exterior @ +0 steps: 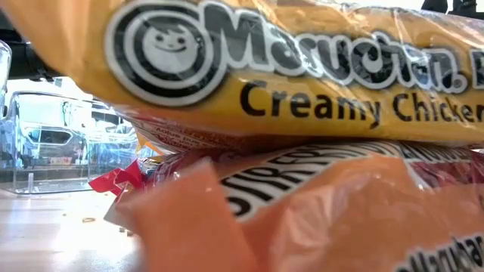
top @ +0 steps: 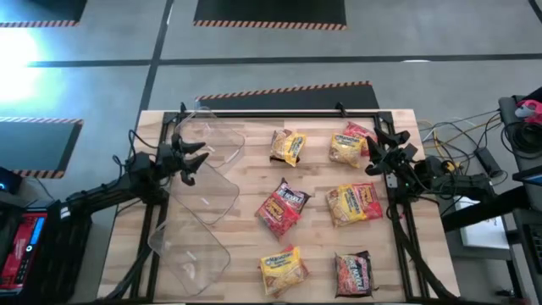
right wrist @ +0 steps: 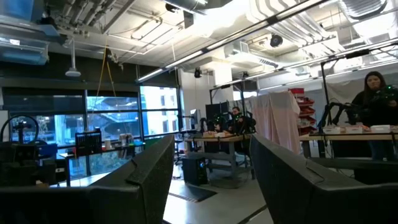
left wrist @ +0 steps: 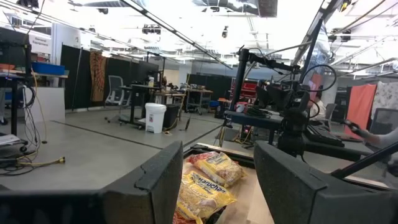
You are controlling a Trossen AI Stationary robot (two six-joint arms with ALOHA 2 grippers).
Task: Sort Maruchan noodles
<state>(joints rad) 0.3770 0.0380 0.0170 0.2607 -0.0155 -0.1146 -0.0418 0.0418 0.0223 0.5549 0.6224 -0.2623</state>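
Pressed against the low camera: yellow Creamy Chicken packet (exterior: 302, 68) atop an orange packet (exterior: 318, 219). Left gripper (top: 190, 161) mid-left, right gripper (top: 378, 152) upper right, both spread, empty.

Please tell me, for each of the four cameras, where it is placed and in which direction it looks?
High view: above the table, looking straight down; both arms, noodle packets, clear bins.
Low view: at tabletop height, nearly blocked by a yellow packet; only bits of arm show.
Left wrist view: on the left end effector, looking across packets toward the right arm.
Right wrist view: on the right end effector, facing the room, a person there.
Shared: high and left wrist views both show the right arm.
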